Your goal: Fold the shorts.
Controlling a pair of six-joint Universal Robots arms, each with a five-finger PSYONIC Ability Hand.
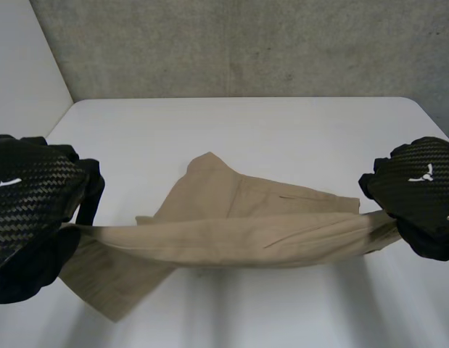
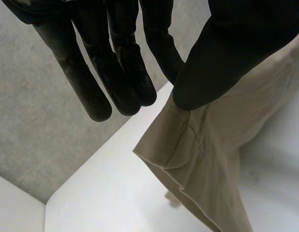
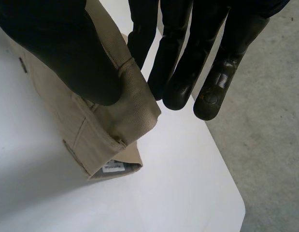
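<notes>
**Tan shorts (image 1: 231, 235) being stretched between two robot hands over a white table (image 1: 246, 130)**

Nearest, the left hand (image 1: 28, 203) and right hand (image 1: 420, 188) are each pinching one end of the lifted edge between thumb and straight fingers, holding it taut. Just beyond, the remaining cloth is lying rumpled on the table, one part spreading under the left hand. A grey wall (image 1: 246, 43) is standing behind.

Left hand (image 1: 32, 206) raised wide, thumb pinching shorts (image 1: 231, 238) | right hand (image 1: 420, 190) raised wide, thumb pinching shorts, fingers (image 3: 180, 92) straight
</notes>
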